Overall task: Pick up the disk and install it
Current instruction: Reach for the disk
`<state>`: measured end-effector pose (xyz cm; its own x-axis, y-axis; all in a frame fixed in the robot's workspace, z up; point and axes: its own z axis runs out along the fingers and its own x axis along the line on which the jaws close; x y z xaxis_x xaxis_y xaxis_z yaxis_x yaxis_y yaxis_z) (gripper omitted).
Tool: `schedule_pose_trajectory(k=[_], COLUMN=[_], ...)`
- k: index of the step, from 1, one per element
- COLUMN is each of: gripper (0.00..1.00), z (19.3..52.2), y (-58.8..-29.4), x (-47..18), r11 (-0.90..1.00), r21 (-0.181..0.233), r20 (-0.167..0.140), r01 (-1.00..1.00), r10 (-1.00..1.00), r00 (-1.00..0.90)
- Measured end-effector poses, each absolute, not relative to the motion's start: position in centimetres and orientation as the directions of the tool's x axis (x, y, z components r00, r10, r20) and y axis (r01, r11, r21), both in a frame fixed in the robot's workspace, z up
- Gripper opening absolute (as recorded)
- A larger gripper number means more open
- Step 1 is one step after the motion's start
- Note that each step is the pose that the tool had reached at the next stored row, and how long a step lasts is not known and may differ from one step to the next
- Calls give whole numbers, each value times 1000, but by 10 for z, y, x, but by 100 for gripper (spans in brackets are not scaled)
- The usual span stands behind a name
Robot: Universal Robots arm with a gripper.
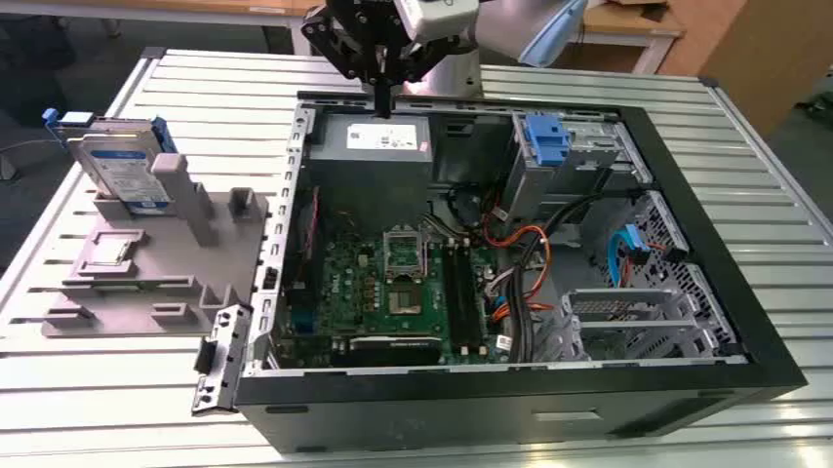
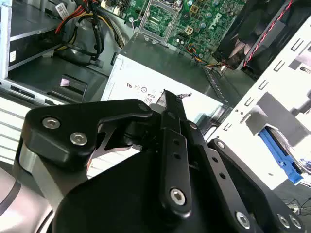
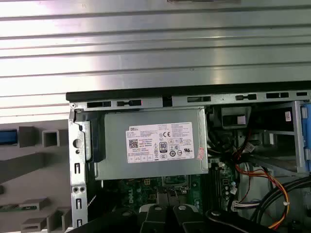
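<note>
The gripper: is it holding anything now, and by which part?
Nothing is held. The gripper hangs empty over the power supply box; the disk stands untouched in the grey holder beside the case.

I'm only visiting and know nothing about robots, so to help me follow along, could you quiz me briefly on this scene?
1. True or false: the gripper holds the disk.
2. The disk is: A) lying flat; B) standing on edge in the grey stand; C) tipped over.
3. Which box does the gripper hang above?
Key: 1 false; 2 B; 3 the power supply.
</note>
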<state>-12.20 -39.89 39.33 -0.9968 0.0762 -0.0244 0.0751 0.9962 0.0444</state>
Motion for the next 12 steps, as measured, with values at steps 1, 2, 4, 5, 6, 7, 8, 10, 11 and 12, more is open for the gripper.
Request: schedule_pose_trajectory(k=[1,2,4,5,6,7,8,10,11,12], gripper=[10,10,10,10,10,10,10,10,10,10], z=[393,393,393,393,393,393,393,393,393,393], y=[-399,-399,-399,-399,-399,-399,-399,-399,-399,-399], x=[-122,-122,-122,-122,-122,-122,-122,-122,-122,-122], r11=[996,996,996,996,996,996,996,996,996,996], r21=[44,44,44,44,44,44,44,44,44,44], r20=[-24,-24,-24,-24,-24,-24,-24,-24,-24,-24], r01=[75,75,75,75,75,75,75,75,75,75], r10=[76,76,76,76,76,76,76,76,76,76], r00=[-997,-997,-997,-997,-997,-997,-997,-997,-997,-997])
